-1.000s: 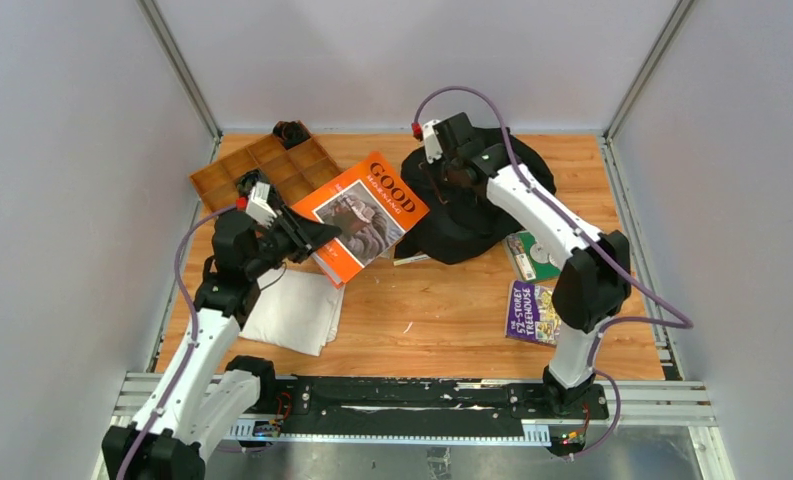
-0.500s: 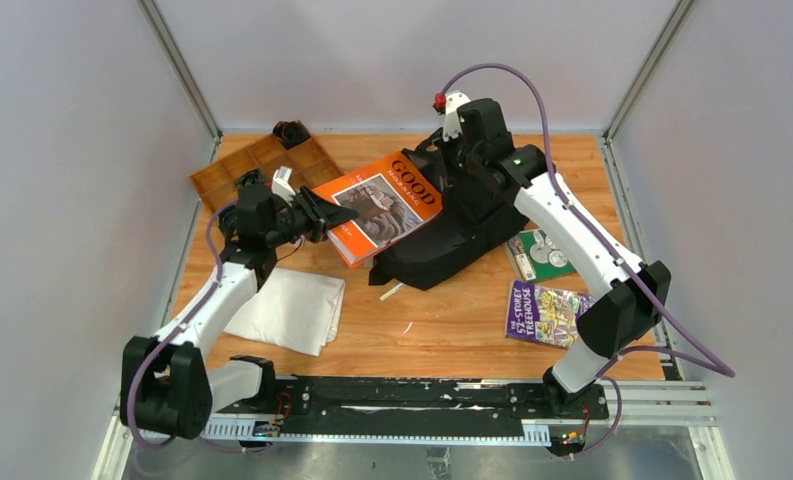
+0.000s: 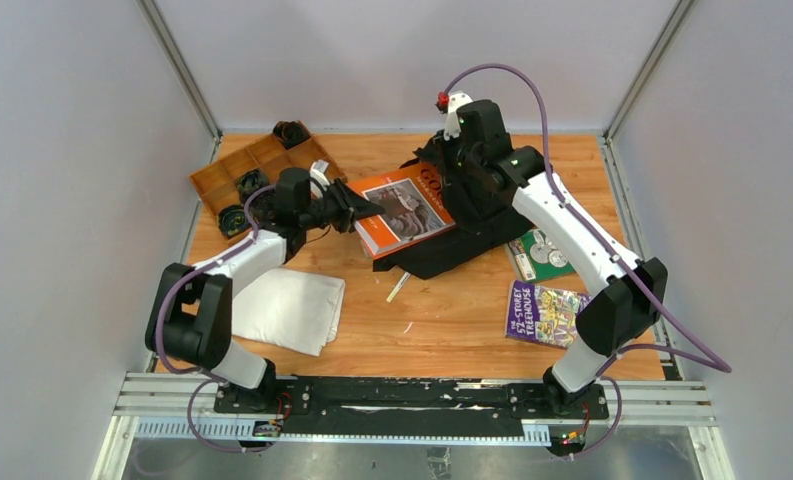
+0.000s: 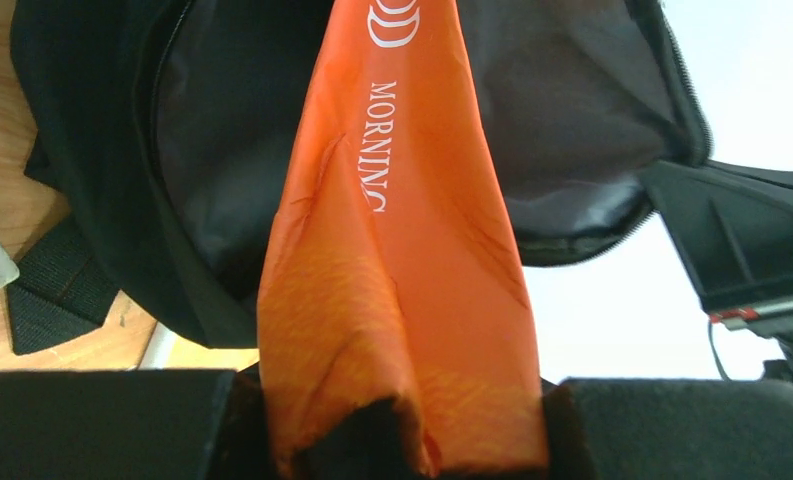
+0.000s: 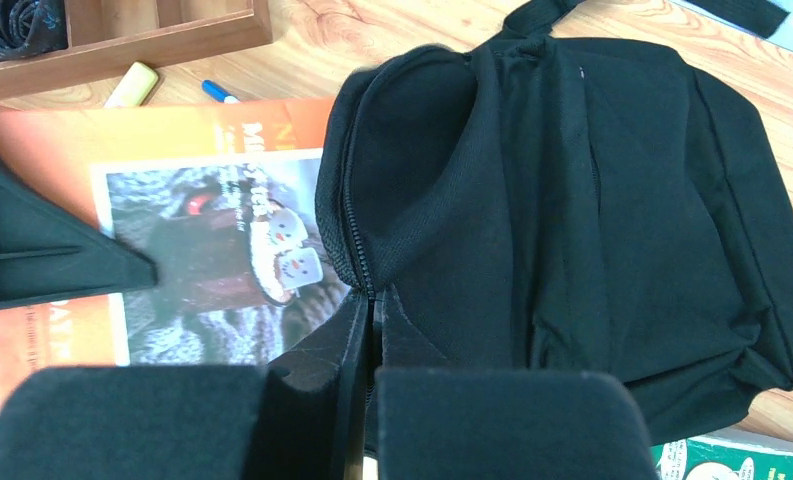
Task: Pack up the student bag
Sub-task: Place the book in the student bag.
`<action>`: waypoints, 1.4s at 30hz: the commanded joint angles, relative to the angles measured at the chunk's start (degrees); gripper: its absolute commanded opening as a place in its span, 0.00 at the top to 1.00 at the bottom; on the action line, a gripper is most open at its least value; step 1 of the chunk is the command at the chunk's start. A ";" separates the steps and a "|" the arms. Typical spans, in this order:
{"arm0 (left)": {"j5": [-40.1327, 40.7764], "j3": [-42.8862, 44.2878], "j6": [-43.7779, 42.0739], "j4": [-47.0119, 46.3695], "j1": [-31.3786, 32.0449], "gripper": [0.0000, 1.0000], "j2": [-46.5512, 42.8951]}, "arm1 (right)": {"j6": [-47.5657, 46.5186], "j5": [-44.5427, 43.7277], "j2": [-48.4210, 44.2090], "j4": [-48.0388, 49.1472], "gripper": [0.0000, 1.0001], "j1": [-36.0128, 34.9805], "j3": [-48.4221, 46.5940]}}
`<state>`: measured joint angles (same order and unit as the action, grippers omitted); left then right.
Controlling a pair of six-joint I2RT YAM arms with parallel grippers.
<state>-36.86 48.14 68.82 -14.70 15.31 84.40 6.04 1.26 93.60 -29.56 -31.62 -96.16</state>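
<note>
Clamped on the glossy orange paperback, the left gripper has slid it partway into the soft black fabric student bag at the worktop's far edge. The right gripper, pinched tight on the bag's rim, holds the mouth open, so insertion is under way.

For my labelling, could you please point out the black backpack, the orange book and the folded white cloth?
black backpack (image 5: 572, 200): right wrist view, front fabric panel.
orange book (image 3: 402, 212): top external view, cover photo.
folded white cloth (image 3: 290, 310): top external view, its middle.
</note>
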 commanded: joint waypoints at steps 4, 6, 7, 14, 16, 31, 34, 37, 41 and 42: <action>-2.54 -0.37 -1.56 -1.56 1.91 0.94 1.86 | 0.05 -1.21 -3.54 2.93 1.00 1.04 -0.03; -2.60 -1.47 -1.95 -1.56 1.92 0.94 1.07 | 0.18 -0.81 -3.94 3.09 1.00 1.74 0.18; -2.79 -1.44 -1.93 -1.56 1.98 0.94 1.14 | 0.14 -0.51 -3.89 3.17 1.00 1.99 0.11; -1.85 5.07 -1.20 -3.92 4.79 0.94 8.00 | 0.87 3.15 -3.46 4.35 1.00 2.00 1.11; -0.54 7.76 -0.06 -5.18 6.08 0.95 10.82 | 1.15 4.16 -3.74 4.71 1.00 2.00 1.54; 7.32 22.06 10.13 -18.76 12.89 0.94 29.09 | 5.73 11.51 -5.02 5.82 1.00 1.95 3.98; 9.66 23.40 11.06 -20.64 14.16 0.95 31.59 | 6.65 13.16 -5.33 6.50 1.00 1.92 4.82; 10.07 25.66 11.61 -23.12 15.35 0.96 35.07 | 7.55 15.00 -5.19 7.00 1.00 1.95 5.30; 9.71 26.60 11.45 -23.14 15.97 0.87 38.16 | 7.52 14.91 -5.36 7.20 1.00 1.96 5.72; 10.00 25.89 11.19 -23.14 15.98 0.82 38.16 | 7.33 14.51 -5.36 6.99 1.00 1.93 5.72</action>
<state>-27.51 73.21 79.75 -32.18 30.61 121.86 12.36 13.80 90.70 -25.39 -29.89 -90.65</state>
